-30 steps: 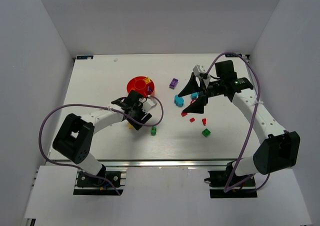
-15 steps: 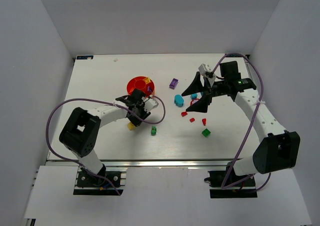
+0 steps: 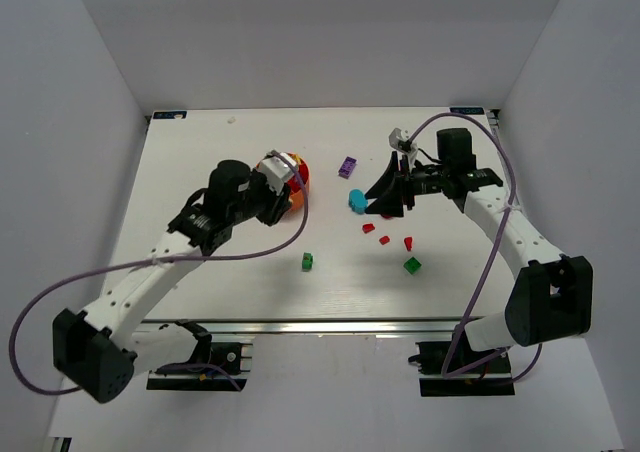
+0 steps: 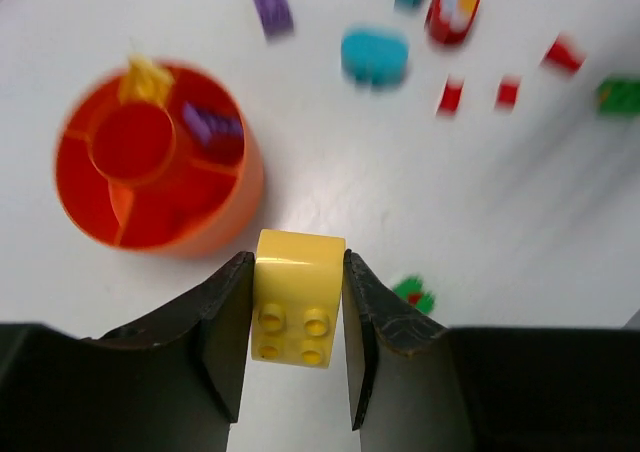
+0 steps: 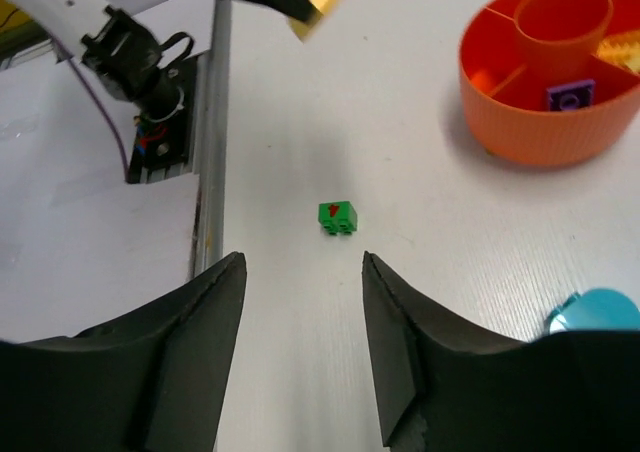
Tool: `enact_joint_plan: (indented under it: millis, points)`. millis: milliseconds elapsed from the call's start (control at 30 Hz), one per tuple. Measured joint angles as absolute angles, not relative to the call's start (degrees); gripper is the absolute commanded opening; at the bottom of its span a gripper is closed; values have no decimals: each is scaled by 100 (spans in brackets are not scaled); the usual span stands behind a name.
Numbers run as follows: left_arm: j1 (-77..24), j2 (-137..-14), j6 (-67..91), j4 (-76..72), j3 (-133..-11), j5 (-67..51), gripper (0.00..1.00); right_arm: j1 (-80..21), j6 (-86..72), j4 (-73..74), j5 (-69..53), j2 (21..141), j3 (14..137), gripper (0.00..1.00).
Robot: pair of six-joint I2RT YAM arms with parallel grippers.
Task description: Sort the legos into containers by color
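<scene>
Lifting clear of the table since a second ago, my left jaws are clamping the yellow brick (image 4: 297,297) beside the orange tub (image 4: 228,200). My right jaws are hanging apart, empty. Releasing early, I am risking a drop into the compartment holding the purple piece (image 4: 205,127).

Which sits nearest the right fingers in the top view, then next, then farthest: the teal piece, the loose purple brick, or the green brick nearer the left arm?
1. The teal piece, just left of the right fingers.
2. The loose purple brick, farther back and to the left.
3. The green brick, well to the left, toward the near edge.
</scene>
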State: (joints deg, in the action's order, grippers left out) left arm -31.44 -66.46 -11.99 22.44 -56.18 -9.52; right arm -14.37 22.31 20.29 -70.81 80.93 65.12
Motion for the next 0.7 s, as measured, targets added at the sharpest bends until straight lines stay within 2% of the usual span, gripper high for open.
enact_joint_plan:
  millis: [100,233,433,533,700]
  points:
    - [-3144,-6211,-812,1636,-5575,-1083,11,-1439,1656,1573,-6696,8093,6346,54]
    - [-3144,-6405,-515,869,-5575,-1190,10,-1439,1214,1138,-6436,8093,6313,54]
    - [-3098,-7647,-714,82,-5942,-1225,6,-1441,934,854,-6320,8093,6294,55]
    - [-3002,-8510,-845,-252,-6497,-1188,6,-1437,915,836,-6305,8093,6287,55]
    - [-2694,-9244,-858,-683,-6873,-1109,8,-1437,919,790,-6294,8095,6283,57]
